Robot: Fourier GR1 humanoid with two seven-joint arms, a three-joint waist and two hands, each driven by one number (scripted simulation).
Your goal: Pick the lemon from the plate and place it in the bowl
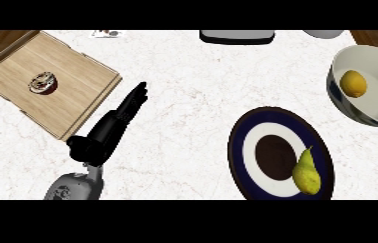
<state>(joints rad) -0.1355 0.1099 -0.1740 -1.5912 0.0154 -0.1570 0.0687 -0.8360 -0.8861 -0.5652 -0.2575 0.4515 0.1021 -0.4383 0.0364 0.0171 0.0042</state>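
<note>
Lower right, the plate (pixel 238 152) is occupied only by a pear (pixel 306 173). The bowl (pixel 347 62) at the right edge is well apart from the left hand (pixel 111 124), which is kept lower left, fingers straight, nothing held. The lemon (pixel 354 83) is already found inside the bowl, long axis up-down in frame. No right hand is shown.

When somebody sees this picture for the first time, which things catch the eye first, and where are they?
The dark blue and white plate at lower right draws the eye first, with a yellow-green pear on its right side. Next comes the yellow lemon inside the white bowl at the right edge. At left, the black left hand, fingers straight, is beside a wooden tray.
</note>
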